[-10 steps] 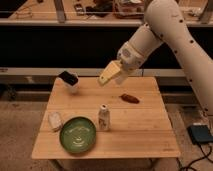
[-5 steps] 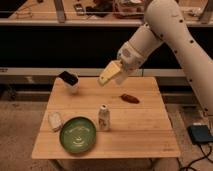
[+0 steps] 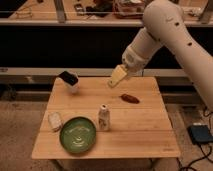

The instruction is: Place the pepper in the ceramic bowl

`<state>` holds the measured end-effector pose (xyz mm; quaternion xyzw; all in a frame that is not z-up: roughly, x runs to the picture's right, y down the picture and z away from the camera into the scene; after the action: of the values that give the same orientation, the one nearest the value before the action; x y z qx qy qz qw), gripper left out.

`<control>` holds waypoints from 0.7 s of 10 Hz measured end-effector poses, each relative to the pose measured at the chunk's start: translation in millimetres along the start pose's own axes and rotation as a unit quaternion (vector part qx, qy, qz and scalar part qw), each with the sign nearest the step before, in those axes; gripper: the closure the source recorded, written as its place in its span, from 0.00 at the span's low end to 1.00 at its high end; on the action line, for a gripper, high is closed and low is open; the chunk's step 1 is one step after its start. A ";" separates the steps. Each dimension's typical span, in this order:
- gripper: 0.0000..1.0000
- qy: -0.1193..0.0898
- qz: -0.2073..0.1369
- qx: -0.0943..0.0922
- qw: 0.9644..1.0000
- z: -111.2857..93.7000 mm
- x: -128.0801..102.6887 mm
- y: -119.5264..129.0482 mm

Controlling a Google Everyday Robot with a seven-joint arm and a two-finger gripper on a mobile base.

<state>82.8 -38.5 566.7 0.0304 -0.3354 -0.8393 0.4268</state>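
Only 1 cam view, so we go through it front to back. We see a light wooden table (image 3: pixel 142 135) w/ 5 objs on it. The ceramic bowl (image 3: pixel 70 141), green w/ pale marks inside, sits near the front edge, toward the picture's left. On its outer left side lies a small white oblong obj (image 3: pixel 54 120), close to the rim, but we can't tell if they touch. A white bottle (image 3: pixel 103 118) stands upright just beside the bowl's other side. The pepper (image 3: pixel 130 98), small & reddish-brown, lies flat on the tabletop further back, right of centre, well apart from the bowl, w/ the bottle roughly btw them. Near the back-left corner sits a black-and-white obj (image 3: pixel 69 80). The big white arm (image 3: pixel 165 37) comes in from the upper right. Its gripper (image 3: pixel 118 77), w/ yellowish fingers, hangs in the air over the back of the table, near the pepper but up and to the left of it, not touching it. The fingers are apart, w/ nothing held btw them. On the floor at the picture's right sits a dark box (image 3: pixel 199 133).
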 end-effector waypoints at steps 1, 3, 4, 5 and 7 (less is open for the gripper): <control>0.36 -0.007 -0.030 -0.049 0.998 2.6 -12.3 22.1; 0.36 -0.018 -0.063 -0.098 0.993 3.2 -26.9 45.4; 0.36 -0.022 -0.072 -0.110 0.991 3.2 -29.7 50.4; 0.36 -0.022 -0.071 -0.111 0.991 3.0 -29.9 50.9; 0.36 -0.020 -0.077 -0.109 0.991 5.7 -27.5 49.9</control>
<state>133.0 -35.7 594.1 -0.0068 -0.2473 -0.9017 0.3547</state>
